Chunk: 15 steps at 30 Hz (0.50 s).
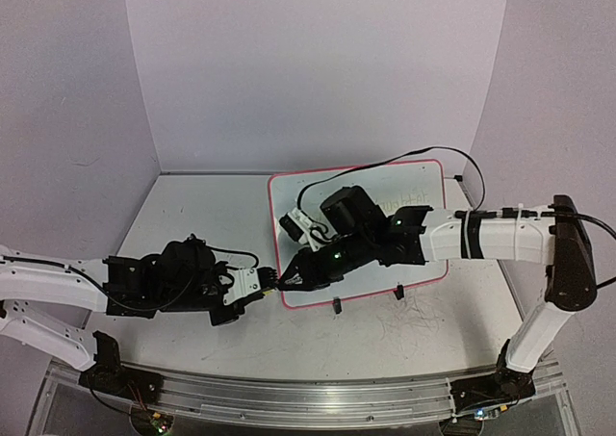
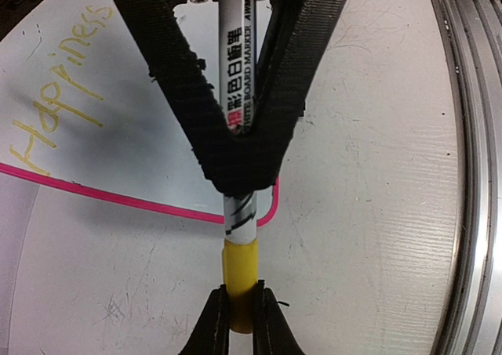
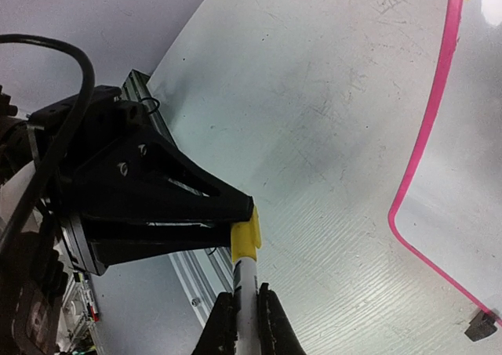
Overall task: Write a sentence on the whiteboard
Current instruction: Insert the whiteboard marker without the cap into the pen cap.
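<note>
A white-barrelled board marker (image 2: 239,218) with a yellow cap (image 2: 240,273) hangs between both grippers, just off the whiteboard's near-left corner. My left gripper (image 2: 241,308) is shut on the yellow cap. My right gripper (image 3: 247,312) is shut on the white barrel (image 3: 245,284), with the cap (image 3: 245,241) on the barrel's end. In the top view the two grippers meet tip to tip: left (image 1: 272,280), right (image 1: 289,277). The whiteboard (image 1: 404,181) lies flat with a pink rim (image 3: 427,128). Yellow handwriting, the sentence (image 2: 63,96), starts "Happiness"; my right arm hides most of the line.
Two small black clip feet (image 1: 337,306) (image 1: 397,292) stick out at the board's near edge. A black cable (image 1: 423,154) loops over its far side. Grey scratch marks (image 1: 409,320) cover the tabletop. An aluminium rail (image 1: 289,397) runs along the near edge.
</note>
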Each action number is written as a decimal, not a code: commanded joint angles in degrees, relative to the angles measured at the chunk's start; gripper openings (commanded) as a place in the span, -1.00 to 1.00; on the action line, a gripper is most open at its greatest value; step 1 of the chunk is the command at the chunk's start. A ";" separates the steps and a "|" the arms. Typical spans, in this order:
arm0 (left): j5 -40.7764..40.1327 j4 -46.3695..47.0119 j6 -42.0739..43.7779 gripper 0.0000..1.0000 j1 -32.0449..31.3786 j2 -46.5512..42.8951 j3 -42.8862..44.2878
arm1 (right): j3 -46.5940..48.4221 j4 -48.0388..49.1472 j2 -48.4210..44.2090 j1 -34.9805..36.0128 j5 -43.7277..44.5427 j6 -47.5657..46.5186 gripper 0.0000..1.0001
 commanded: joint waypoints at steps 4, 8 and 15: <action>2.37 13.58 -1.03 -1.00 -0.70 -0.21 4.49 | 1.80 3.47 2.48 1.25 -2.97 8.88 -1.00; 2.28 14.02 -0.89 -1.00 -0.70 -0.17 4.41 | 1.24 6.24 2.22 1.36 -3.84 12.50 -1.00; 2.30 14.15 -0.87 -1.00 -0.77 0.22 4.62 | 0.15 10.27 2.33 1.74 -4.96 17.86 -1.00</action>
